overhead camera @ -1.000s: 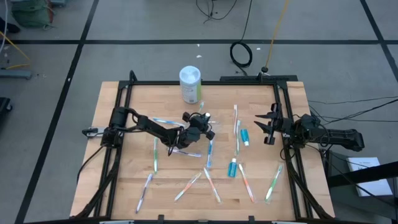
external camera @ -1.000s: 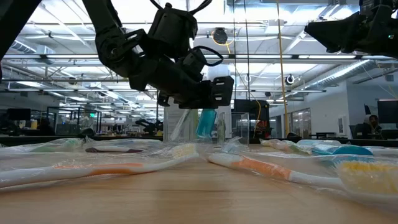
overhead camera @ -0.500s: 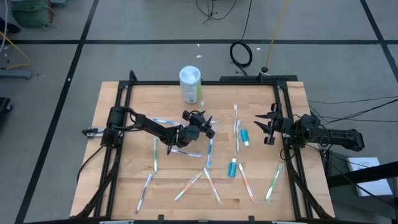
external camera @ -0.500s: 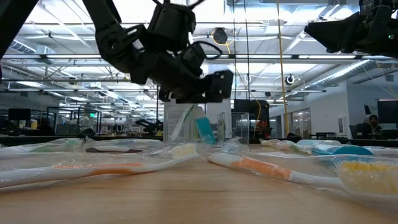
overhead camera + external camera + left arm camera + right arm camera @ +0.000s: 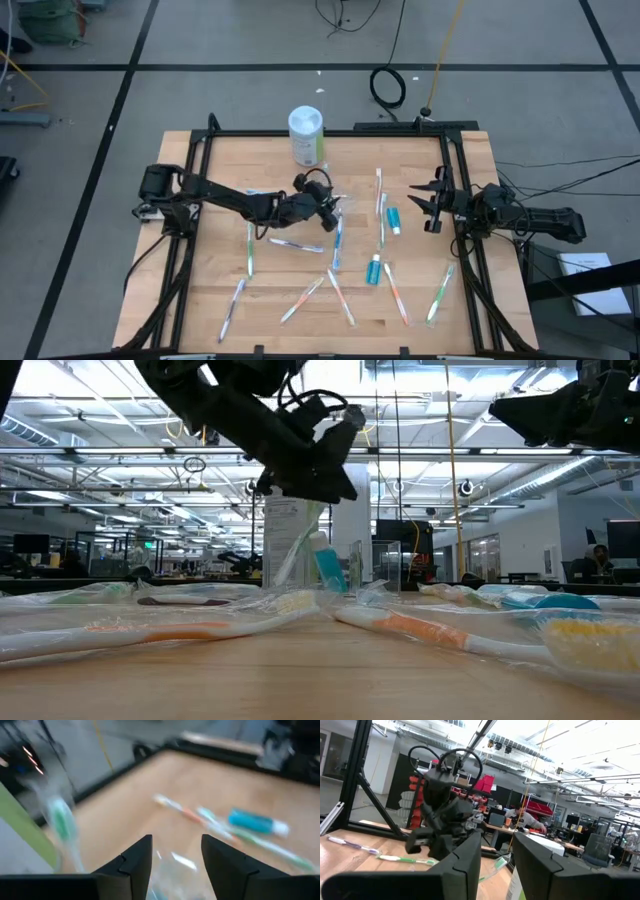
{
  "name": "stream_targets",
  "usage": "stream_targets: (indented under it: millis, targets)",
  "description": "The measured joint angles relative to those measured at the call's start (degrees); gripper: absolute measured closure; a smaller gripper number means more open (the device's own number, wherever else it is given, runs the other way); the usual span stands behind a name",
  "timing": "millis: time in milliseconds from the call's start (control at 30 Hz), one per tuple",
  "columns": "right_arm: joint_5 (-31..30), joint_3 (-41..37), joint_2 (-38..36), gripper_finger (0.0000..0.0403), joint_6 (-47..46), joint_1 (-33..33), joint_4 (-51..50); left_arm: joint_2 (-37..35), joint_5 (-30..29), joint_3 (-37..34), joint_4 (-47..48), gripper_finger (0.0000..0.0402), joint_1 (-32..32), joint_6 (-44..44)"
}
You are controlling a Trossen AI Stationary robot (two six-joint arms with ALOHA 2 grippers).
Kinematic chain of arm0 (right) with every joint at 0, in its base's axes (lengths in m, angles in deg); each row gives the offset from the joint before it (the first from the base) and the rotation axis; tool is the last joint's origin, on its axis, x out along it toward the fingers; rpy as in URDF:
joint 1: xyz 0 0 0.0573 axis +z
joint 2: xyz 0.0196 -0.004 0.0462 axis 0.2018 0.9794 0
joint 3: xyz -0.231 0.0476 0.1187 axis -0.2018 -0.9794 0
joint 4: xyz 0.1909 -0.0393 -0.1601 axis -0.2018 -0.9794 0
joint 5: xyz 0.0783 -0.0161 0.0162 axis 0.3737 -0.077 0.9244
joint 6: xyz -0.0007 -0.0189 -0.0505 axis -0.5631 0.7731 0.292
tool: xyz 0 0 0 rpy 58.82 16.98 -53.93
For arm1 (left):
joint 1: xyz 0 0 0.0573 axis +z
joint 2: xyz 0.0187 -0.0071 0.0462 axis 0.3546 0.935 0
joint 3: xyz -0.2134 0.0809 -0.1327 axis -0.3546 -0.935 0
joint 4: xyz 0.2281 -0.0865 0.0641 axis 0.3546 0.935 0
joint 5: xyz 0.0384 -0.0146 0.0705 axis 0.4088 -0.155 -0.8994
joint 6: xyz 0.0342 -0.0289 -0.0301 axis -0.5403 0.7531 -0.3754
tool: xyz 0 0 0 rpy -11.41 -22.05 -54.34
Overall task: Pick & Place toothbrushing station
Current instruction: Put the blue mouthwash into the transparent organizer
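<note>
The small clear plastic cup (image 5: 300, 550) holds only a brush and a tube, most thin pastel-handled toothbrushes (image 5: 249, 248) lie scattered on the wooden surface (image 5: 200, 290), and both the left gripper (image 5: 322, 203) above the cup and the idle right gripper (image 5: 430, 208) have their fingers apart.

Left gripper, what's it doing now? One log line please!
left gripper open, above clear cup | cup upright, holding teal toothpaste tube and toothbrush | right gripper open, parked at right table edge

Overhead, table-level, two wrist views
</note>
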Motion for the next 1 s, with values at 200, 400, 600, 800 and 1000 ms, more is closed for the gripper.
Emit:
stream_targets:
  millis: [200, 400, 600, 800, 1000]
  targets:
    - [0.0, 0.0, 0.0, 0.0298, 0.0, 0.0, 0.0, 0.4, 4.4, 0.0, 6.1, 0.0247, 1.2, 1.5]
    - [0.0, 0.0, 0.0, 0.0298, 0.0, 0.0, -0.3, 0.5, 6.8, 0.0, 6.6, 0.0225, 3.1, -1.1]
    - [0.0, 0.0, 0.0, 0.0298, 0.1, 0.0, -0.4, 0.4, 16.7, 0.0, 11.3, 0.0187, 6.0, -1.4]
    - [0.0, 0.0, 0.0, 0.0298, 0.2, 0.0, -0.4, 0.3, 15.1, 0.2, 15.3, 0.0196, 7.7, -3.5]
    - [0.0, 0.0, 0.0, 0.0298, 0.6, 0.0, -0.4, 0.4, 17.2, 0.2, 15.1, 0.0233, 8.7, -3.2]
